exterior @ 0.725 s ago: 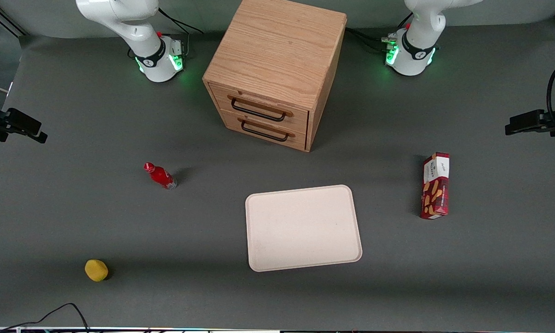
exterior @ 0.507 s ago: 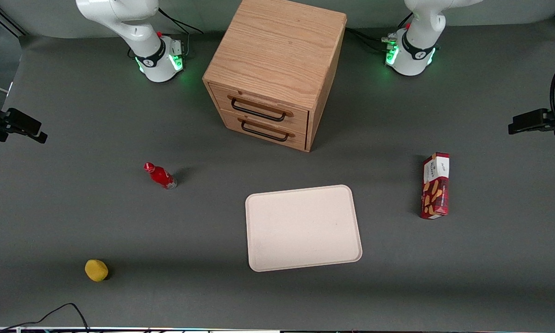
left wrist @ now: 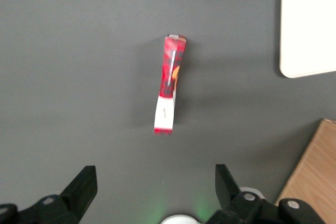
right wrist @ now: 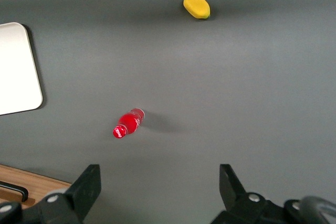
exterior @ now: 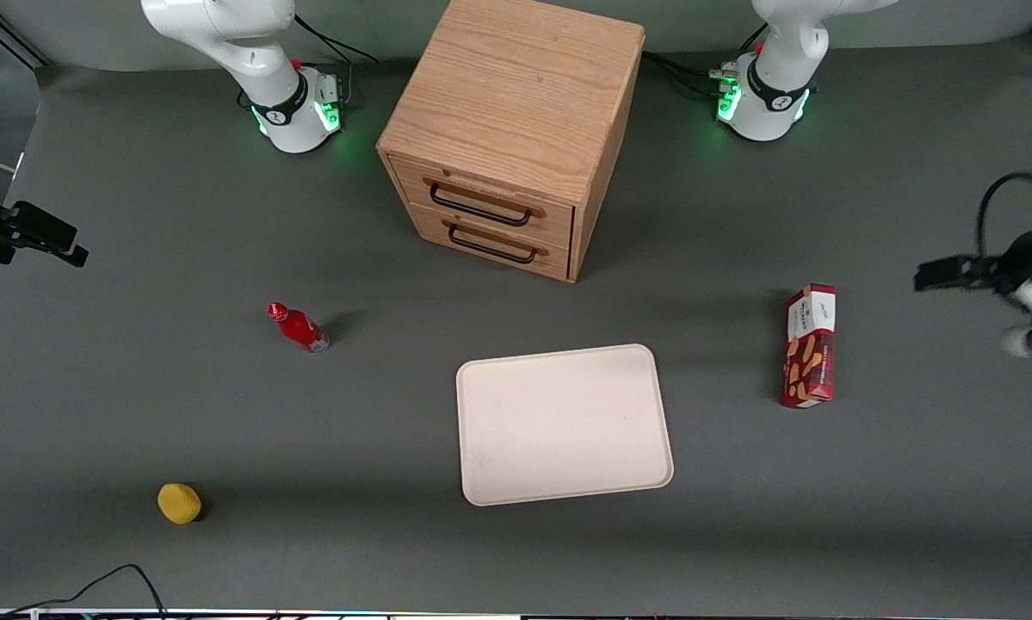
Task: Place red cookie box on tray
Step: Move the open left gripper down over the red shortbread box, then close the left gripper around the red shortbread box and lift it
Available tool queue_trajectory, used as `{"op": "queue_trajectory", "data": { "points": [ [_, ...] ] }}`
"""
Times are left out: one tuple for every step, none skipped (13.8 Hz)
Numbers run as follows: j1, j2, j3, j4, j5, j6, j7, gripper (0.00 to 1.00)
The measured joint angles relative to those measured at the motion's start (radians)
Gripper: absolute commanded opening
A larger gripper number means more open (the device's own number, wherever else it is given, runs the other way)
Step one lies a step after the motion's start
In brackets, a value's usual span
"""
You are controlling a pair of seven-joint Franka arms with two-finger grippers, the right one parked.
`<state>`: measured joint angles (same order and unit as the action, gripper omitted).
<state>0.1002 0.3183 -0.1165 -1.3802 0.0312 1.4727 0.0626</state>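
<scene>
The red cookie box (exterior: 809, 346) lies on the grey table toward the working arm's end, its white end panel pointing away from the front camera. The cream-white tray (exterior: 563, 424) lies flat beside it, nearer the table's middle, with a gap of bare table between them. My left gripper (exterior: 946, 275) hangs above the table at the working arm's edge, apart from the box. In the left wrist view the gripper (left wrist: 153, 174) is open and empty, the box (left wrist: 169, 88) lies ahead of the fingers, and a corner of the tray (left wrist: 310, 24) shows.
A wooden two-drawer cabinet (exterior: 511, 129) stands farther from the front camera than the tray. A small red bottle (exterior: 299, 327) and a yellow fruit (exterior: 179, 503) lie toward the parked arm's end. The cabinet's corner shows in the left wrist view (left wrist: 315, 177).
My left gripper has moved nearer the front camera and closer to the cookie box. The box, tray and other things have not moved.
</scene>
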Motion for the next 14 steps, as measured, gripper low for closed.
{"op": "queue_trajectory", "data": {
  "points": [
    [-0.002, 0.011, -0.002, -0.083, 0.001, 0.09, 0.005, 1.0],
    [-0.002, 0.019, -0.004, -0.168, 0.001, 0.184, 0.01, 1.0],
    [-0.002, 0.023, -0.006, -0.253, 0.001, 0.28, 0.014, 1.0],
    [-0.003, 0.025, -0.009, -0.333, 0.002, 0.374, 0.017, 1.0],
    [-0.003, 0.025, -0.012, -0.407, 0.002, 0.47, 0.019, 1.0],
    [-0.003, 0.024, -0.015, -0.476, 0.003, 0.566, 0.02, 1.0],
    [-0.003, 0.025, -0.017, -0.542, 0.003, 0.662, 0.02, 1.0],
    [-0.003, 0.028, -0.017, -0.605, 0.004, 0.756, 0.021, 0.91],
    [-0.003, 0.034, -0.017, -0.659, 0.004, 0.838, 0.021, 0.22],
    [-0.003, 0.044, -0.017, -0.699, 0.005, 0.901, 0.022, 0.0],
    [-0.003, 0.056, -0.016, -0.721, 0.005, 0.936, 0.022, 0.0],
    [-0.002, 0.063, -0.013, -0.727, 0.005, 0.945, 0.022, 0.0],
    [0.0, 0.063, -0.009, -0.726, 0.005, 0.946, 0.023, 0.0],
    [0.001, 0.061, -0.008, -0.724, 0.006, 0.946, 0.024, 0.0]
  ]
}}
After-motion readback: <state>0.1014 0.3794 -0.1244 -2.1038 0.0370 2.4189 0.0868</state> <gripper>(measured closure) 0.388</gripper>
